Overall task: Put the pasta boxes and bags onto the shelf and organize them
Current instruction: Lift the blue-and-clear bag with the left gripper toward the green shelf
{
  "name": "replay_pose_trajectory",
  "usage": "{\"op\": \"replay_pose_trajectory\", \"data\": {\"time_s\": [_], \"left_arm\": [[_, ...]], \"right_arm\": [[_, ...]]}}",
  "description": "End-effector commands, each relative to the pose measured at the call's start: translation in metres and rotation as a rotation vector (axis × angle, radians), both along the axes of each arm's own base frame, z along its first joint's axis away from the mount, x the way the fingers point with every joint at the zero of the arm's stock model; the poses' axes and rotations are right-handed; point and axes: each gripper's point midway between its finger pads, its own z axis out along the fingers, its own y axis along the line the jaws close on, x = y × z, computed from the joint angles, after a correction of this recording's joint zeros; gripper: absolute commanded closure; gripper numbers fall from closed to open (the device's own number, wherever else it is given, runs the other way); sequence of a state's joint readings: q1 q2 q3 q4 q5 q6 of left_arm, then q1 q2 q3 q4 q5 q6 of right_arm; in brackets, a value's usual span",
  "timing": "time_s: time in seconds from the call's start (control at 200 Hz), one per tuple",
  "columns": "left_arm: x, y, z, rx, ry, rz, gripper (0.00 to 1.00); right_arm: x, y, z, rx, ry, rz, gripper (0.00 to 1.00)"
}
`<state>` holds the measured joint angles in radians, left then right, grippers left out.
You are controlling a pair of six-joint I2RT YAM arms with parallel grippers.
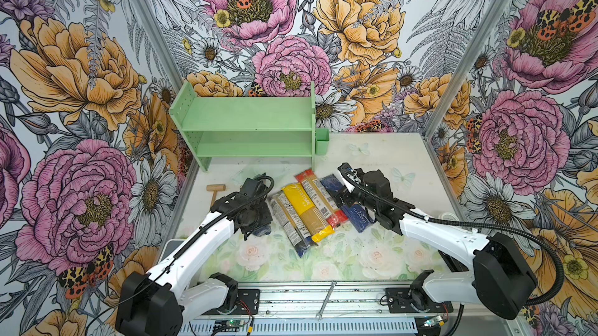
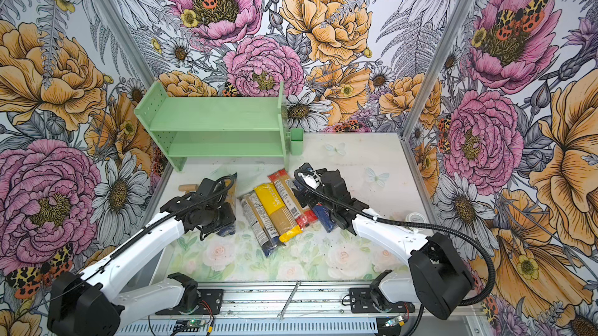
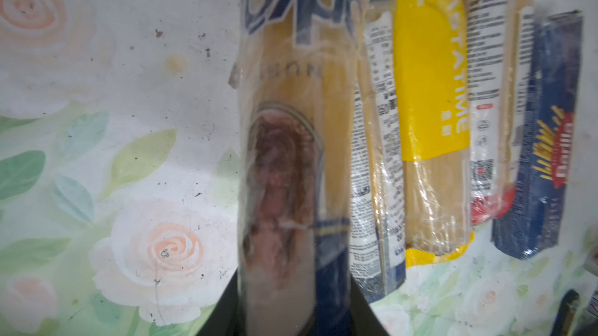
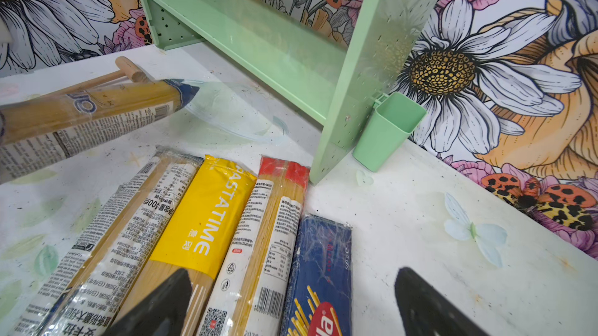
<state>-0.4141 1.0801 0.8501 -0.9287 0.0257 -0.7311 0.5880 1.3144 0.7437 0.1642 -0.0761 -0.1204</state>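
Observation:
My left gripper (image 3: 291, 313) is shut on a clear spaghetti bag with dark blue ends (image 3: 284, 143). In the right wrist view this bag (image 4: 81, 114) hangs tilted above the table. Four packs lie side by side on the table: a clear bag with a blue end (image 1: 288, 221), a yellow bag (image 1: 307, 211), a red-ended bag (image 1: 320, 195) and a dark blue box (image 1: 356, 217). My right gripper (image 4: 291, 311) stands open well above the table. The mint-green shelf (image 1: 246, 114) stands at the back with both tiers bare.
A small green cup (image 1: 322, 141) hangs on the shelf's right side panel. A wooden mallet (image 1: 215, 190) lies left of the left gripper (image 1: 255, 221). A white round object (image 1: 448, 216) sits near the table's right edge. Flowered walls close in three sides.

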Motion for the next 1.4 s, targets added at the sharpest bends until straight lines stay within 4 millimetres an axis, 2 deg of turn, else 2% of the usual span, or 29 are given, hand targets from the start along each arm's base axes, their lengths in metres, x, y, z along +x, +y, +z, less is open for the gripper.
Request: {"op": "replay_pose_trajectory", "data": {"time_s": [0.0, 0.275, 0.671, 0.911, 1.146, 1.391], "left_arm": [[0.015, -0.014, 0.061, -0.104, -0.19, -0.047, 1.0], [0.002, -0.029, 0.112, -0.228, -0.305, -0.128, 1.0], [0.001, -0.03, 0.194, -0.258, -0.525, -0.193, 1.0], [0.005, -0.022, 0.247, -0.206, -0.681, -0.219, 1.0], [0.021, -0.007, 0.297, -0.071, -0.82, -0.211, 1.0], [0.052, 0.007, 0.346, 0.106, -0.915, -0.21, 1.0]], "right_arm": [[0.004, 0.002, 0.023, 0.04, -0.038, 0.004, 0.01], [0.005, 0.002, 0.024, 0.053, -0.032, 0.005, 0.01], [0.006, -0.001, 0.021, 0.055, -0.024, -0.003, 0.01], [0.007, -0.002, 0.018, 0.052, -0.017, -0.006, 0.01], [0.007, -0.001, 0.018, 0.057, -0.015, 0.0, 0.01], [0.004, -0.003, 0.022, 0.061, -0.021, -0.003, 0.01]]}}
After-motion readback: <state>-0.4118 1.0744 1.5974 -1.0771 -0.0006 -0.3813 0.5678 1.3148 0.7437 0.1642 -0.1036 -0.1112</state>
